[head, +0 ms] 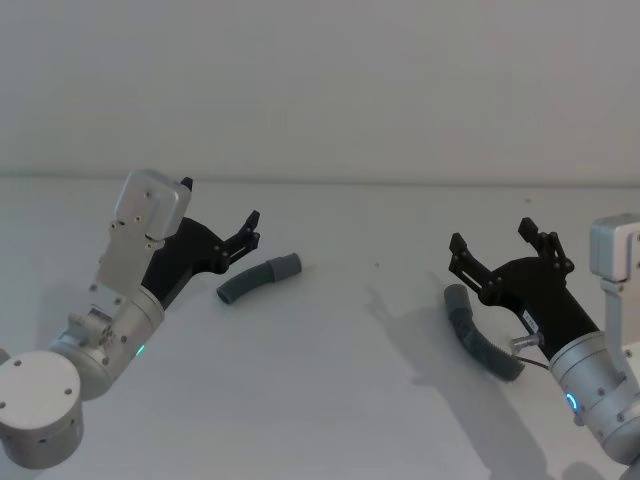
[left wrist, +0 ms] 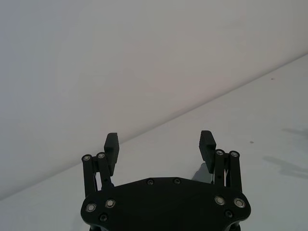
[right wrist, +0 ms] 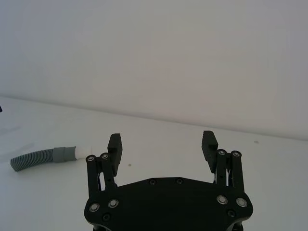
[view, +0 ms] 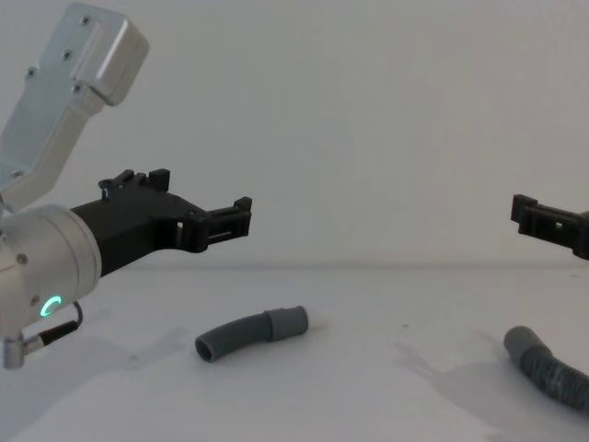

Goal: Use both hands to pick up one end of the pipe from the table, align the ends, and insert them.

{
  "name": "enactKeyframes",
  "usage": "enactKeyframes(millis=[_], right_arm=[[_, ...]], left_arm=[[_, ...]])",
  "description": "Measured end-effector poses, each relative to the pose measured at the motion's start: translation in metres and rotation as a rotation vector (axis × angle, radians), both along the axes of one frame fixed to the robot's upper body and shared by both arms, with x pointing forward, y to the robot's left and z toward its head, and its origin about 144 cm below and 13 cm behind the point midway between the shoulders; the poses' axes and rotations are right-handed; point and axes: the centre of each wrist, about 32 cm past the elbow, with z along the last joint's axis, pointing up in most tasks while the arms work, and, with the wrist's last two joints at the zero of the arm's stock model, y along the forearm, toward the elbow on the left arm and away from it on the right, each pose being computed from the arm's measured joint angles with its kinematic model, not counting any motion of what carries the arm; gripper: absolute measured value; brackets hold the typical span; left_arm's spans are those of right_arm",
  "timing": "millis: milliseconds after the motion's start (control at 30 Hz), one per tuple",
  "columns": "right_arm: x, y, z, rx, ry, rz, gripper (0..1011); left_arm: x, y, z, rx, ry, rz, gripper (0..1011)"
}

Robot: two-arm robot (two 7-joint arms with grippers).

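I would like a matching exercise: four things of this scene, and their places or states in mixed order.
1. left black two-finger pincer
2. right black two-finger pincer
3. left dark-grey ribbed curved hose piece
4. matte white table

a. bears both hose pieces
b. open, raised near the right dark-grey ribbed hose piece
c. lies ungripped
d. open, raised near the left hose piece

Pairs: 1-d, 2-b, 3-c, 4-a

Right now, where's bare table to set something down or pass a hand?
Widest bare patch: mid table, between the left hose and right hose, running to the near edge. Crowded: left gripper, open, by the left hose; right gripper, open, over the right hose.
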Motion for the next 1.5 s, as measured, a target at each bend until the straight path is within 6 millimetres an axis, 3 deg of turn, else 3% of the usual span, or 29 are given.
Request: enactKeyframes(millis=[1500], right_arm=[[0.0,0.0,0.0,0.0,0.0,0.0,1002]], left_arm=[[0.0,0.0,0.0,0.0,0.0,0.0,1001]])
